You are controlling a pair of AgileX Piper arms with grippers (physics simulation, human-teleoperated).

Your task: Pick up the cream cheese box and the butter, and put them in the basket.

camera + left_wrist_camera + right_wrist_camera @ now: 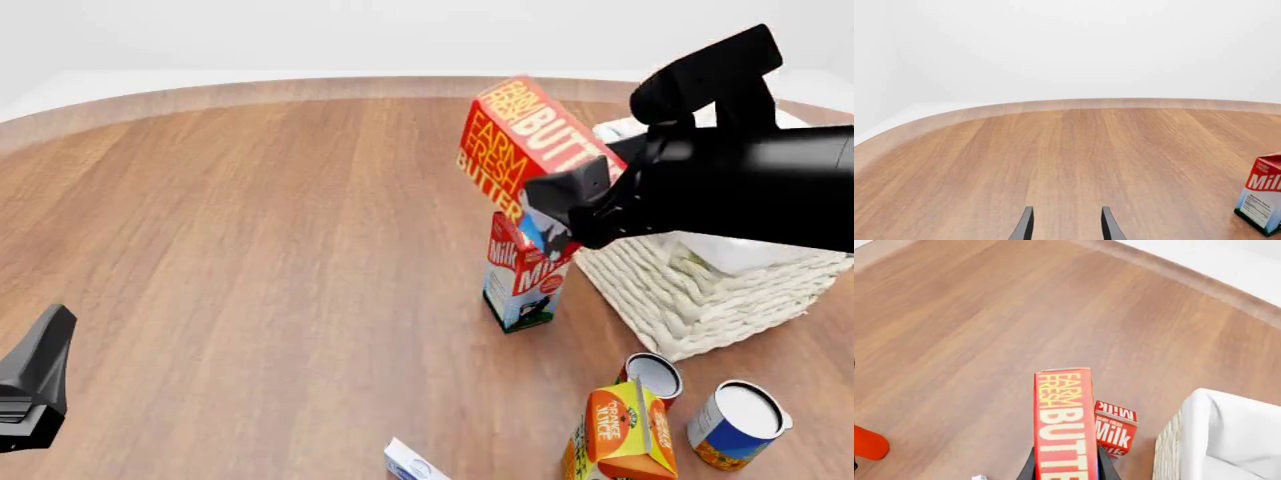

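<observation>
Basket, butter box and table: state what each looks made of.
The basket: white woven wicker by its braided wall, with a smooth white cloth-like lining over the rim. The butter box, held in the right gripper: apparently printed cardboard, with flat faces and sharp edges. The table: wood or wood-look veneer, with visible grain and a matte finish.

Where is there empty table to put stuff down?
The wide wood left of the milk carton, out to the left gripper, is bare. It is crowded on the right: basket, two cans, juice carton.

Red butter (527,135) held tilted aloft beside white wicker basket (694,290).
</observation>
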